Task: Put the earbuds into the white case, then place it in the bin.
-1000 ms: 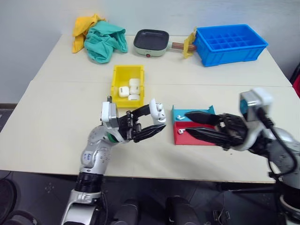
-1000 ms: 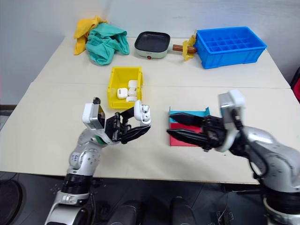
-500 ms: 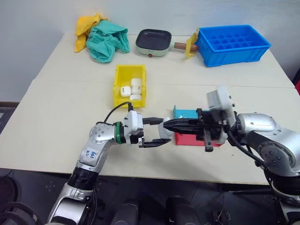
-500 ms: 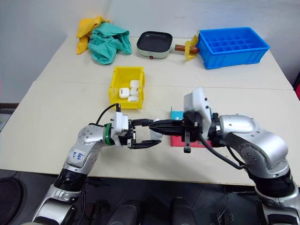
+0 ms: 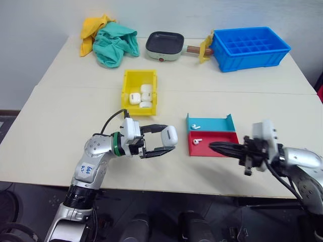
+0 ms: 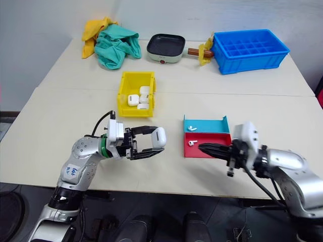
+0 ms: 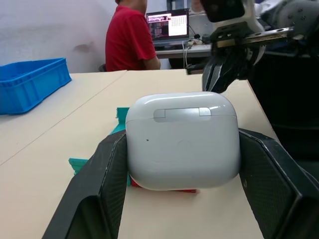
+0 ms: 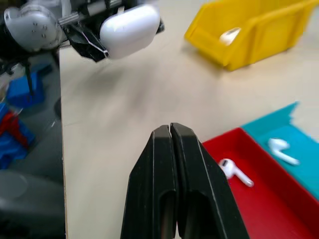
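Glossy, smooth white plastic on the white case (image 7: 182,143); matt black plastic fingers (image 7: 104,189); shiny yellow plastic bin (image 5: 126,92); crumpled soft cloth (image 5: 115,44); smooth matt table (image 5: 60,121).

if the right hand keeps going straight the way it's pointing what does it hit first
Probably the white case: the shut right hand points left along the red tray's near edge, toward the white case in the left hand. It should pass above the tray.
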Controlling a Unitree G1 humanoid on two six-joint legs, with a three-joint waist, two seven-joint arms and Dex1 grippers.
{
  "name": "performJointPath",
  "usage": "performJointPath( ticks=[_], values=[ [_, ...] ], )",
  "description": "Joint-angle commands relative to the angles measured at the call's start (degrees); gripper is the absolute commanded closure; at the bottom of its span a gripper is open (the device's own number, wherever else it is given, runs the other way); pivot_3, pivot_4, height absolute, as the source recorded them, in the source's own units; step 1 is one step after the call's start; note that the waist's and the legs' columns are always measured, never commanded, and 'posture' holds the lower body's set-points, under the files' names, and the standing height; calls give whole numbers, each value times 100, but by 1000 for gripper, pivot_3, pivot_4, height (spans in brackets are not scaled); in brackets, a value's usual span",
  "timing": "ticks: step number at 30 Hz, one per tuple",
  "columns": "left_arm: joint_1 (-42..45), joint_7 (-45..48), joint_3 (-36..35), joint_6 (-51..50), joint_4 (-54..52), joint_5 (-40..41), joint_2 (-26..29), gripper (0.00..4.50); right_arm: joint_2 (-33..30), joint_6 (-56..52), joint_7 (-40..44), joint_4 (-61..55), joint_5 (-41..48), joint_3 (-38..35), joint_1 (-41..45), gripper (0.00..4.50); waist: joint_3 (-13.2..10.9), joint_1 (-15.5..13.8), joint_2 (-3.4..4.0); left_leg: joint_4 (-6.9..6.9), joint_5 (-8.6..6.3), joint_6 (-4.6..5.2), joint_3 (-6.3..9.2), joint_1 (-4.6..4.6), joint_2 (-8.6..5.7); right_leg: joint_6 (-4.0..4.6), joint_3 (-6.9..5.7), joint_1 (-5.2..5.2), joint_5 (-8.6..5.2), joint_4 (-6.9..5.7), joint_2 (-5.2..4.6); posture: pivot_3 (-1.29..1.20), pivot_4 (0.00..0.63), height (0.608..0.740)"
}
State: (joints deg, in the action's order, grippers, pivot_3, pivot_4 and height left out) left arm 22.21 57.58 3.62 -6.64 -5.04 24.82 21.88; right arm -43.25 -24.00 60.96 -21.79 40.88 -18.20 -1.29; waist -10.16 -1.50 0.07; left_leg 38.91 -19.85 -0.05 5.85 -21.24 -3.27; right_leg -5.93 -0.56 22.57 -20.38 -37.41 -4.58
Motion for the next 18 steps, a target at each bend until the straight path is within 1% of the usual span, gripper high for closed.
performJointPath(
  ticks=[1, 3, 4, 5, 6, 8, 11, 12, 15, 18],
  values=[
    [204, -653, -530, -394, -189, 246, 26, 1704, 405, 416, -281, -399, 386, -887, -405, 3878, 0, 21, 0, 0, 0, 0, 0, 1, 1, 0, 1, 0, 0, -2, 1, 0, 150, 740],
    [490, -1631, -798, -737, -23, -160, 0, 1704, 826, 864, -553, -680, 350, -1137, -577, 3196, -1, 11, -1, 1, 0, -1, -5, 8, 1, 0, 9, 0, 0, -8, 3, 0, 150, 740],
    [709, -2039, -973, -862, 134, -173, -78, 1704, 1055, 1073, -722, -840, 258, -1193, -694, 2834, 0, 9, -1, 6, 1, -3, -3, 8, 2, 0, 7, 0, 0, -10, 5, 0, 150, 740],
    [922, -2223, -1071, -941, 272, -148, -102, 1704, 1270, 1274, -884, -999, 138, -1203, -795, 2365, 0, 14, -1, 7, 2, -4, -5, 11, 1, 0, 11, 0, 0, -15, 4, 0, 150, 740],
    [1148, -2299, -1109, -934, 455, -152, -121, 1704, 1455, 1451, -1085, -1140, 15, -1189, -813, 2149, 0, 2, -1, 7, 2, -5, -4, 12, 0, 0, 11, 1, 0, -18, 5, 0, 150, 740],
    [1642, -2414, -1062, -873, 1020, -324, -124, 1704, 1668, 1678, -1395, -1342, -194, -1120, -799, 1494, 0, 1, -2, 9, 2, -6, -1, 10, 0, 0, 8, 2, 0, -21, 5, 0, 150, 740],
    [2218, -2647, -976, -659, 1946, -712, -114, 1704, 1713, 1792, -1568, -1417, -336, -1020, -808, 384, 1, 4, -4, 7, 2, -4, -4, 11, -13, -6, 12, 3, 3, -21, 1, 0, 150, 740],
    [2513, -2788, -1010, -381, 2481, -858, -136, 1704, 1687, 1818, -1543, -1411, -347, -965, -841, 35, 2, 6, -5, 7, 1, -3, -3, 11, -13, -6, 9, 3, 3, -22, 2, 0, 150, 740],
    [3112, -2904, -1027, 187, 3733, -1128, -157, 1704, 1639, 1982, -1483, -1349, -489, -860, -912, 35, 1, 11, -6, 4, 1, -4, -4, 8, -14, -6, 7, 9, 3, -21, 4, 0, 150, 740],
    [3513, -2870, -995, 521, 4697, -1304, -142, 1704, 1624, 2090, -1497, -1265, -582, -818, -928, 35, 1, 23, -6, 0, 2, -4, -10, 7, -14, -6, 4, 14, 2, -23, 5, 0, 150, 740]
  ],
)
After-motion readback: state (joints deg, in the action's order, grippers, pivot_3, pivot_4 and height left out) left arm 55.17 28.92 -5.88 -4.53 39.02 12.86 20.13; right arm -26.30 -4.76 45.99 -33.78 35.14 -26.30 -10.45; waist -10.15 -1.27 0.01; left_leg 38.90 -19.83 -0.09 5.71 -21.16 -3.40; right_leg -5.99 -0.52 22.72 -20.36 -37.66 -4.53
